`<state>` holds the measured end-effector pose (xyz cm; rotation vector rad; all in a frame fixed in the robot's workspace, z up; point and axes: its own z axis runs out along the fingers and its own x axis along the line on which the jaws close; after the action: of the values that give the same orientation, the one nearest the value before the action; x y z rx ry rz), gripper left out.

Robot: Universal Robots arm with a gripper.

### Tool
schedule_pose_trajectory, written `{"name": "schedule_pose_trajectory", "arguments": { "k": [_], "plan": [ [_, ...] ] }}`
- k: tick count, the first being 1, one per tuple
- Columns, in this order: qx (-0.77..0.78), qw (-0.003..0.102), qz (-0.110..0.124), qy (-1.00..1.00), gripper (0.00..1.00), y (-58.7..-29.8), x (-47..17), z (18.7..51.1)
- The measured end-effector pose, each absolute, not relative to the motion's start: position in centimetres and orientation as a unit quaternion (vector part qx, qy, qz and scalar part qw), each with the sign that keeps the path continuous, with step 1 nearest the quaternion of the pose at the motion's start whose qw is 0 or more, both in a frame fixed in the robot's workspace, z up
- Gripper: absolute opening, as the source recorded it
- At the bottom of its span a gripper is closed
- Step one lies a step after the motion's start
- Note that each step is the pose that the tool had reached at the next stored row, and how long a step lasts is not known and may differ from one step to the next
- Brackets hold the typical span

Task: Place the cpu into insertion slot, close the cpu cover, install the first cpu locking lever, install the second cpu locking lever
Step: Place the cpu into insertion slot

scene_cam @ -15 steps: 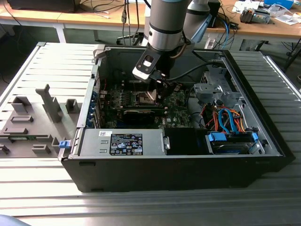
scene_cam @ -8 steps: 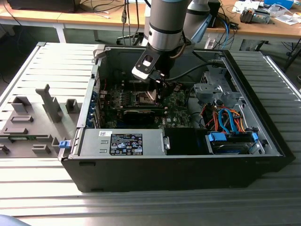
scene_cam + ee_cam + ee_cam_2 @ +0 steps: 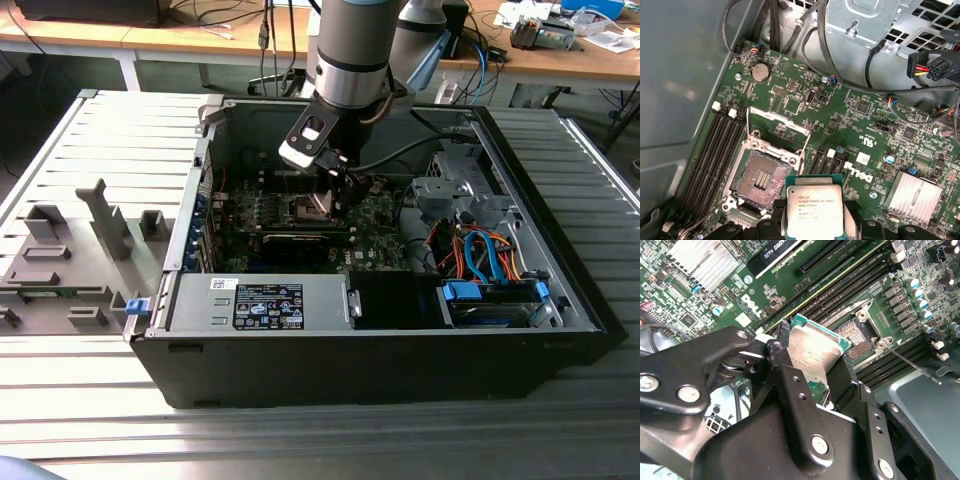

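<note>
Tool (image 3: pixel 815 367) is clamped on the cpu (image 3: pixel 814 207) by its edges, with the chip hanging just above the green motherboard (image 3: pixel 865 115). Open insertion slot (image 3: pixel 760 177) sits right beside the tool, contacts exposed, chip not over it. On the slot's edge nearest the tool, the cpu cover (image 3: pixel 779 122) stands flipped up.

Arm (image 3: pixel 352 50) points steeply downward, wrist low. End effector (image 3: pixel 815 360) vertical; fingers (image 3: pixel 787 375) clamped against opposite edges of the cpu (image 3: pixel 814 207).
</note>
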<state>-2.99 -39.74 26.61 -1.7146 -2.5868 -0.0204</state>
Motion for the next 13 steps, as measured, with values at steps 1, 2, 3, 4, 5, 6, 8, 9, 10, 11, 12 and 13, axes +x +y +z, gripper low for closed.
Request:
{"name": "schedule_pose_trajectory", "arguments": {
  "k": [1,2,3,4,5,6,8,9,10,11,12,13],
  "plan": [
    [-0.553,0.019,-0.007,-0.833,0.54,-39.74,-2.99,26.61],
    [-0.553,0.019,-0.007,-0.833,0.54,-39.74,-2.99,26.62],
    [-0.553,0.019,-0.007,-0.833,0.54,-39.74,-2.99,26.61],
    [-0.554,0.019,-0.007,-0.832,0.54,-39.74,-2.99,26.61],
    [-0.554,0.019,-0.007,-0.832,0.54,-39.75,-2.99,26.61],
    [-0.554,0.019,-0.007,-0.832,0.54,-39.75,-2.99,26.61],
    [-0.555,0.019,-0.007,-0.831,0.54,-39.75,-2.99,26.61],
    [-0.556,0.019,-0.007,-0.831,0.54,-39.76,-2.99,26.61],
    [-0.557,0.019,-0.007,-0.831,0.54,-39.76,-2.99,26.61],
    [-0.558,0.019,-0.007,-0.830,0.54,-39.76,-2.99,26.61],
    [-0.559,0.019,-0.007,-0.829,0.54,-39.76,-2.99,26.61],
    [-0.560,0.019,-0.007,-0.828,0.54,-39.76,-2.99,26.61]
  ]
}}
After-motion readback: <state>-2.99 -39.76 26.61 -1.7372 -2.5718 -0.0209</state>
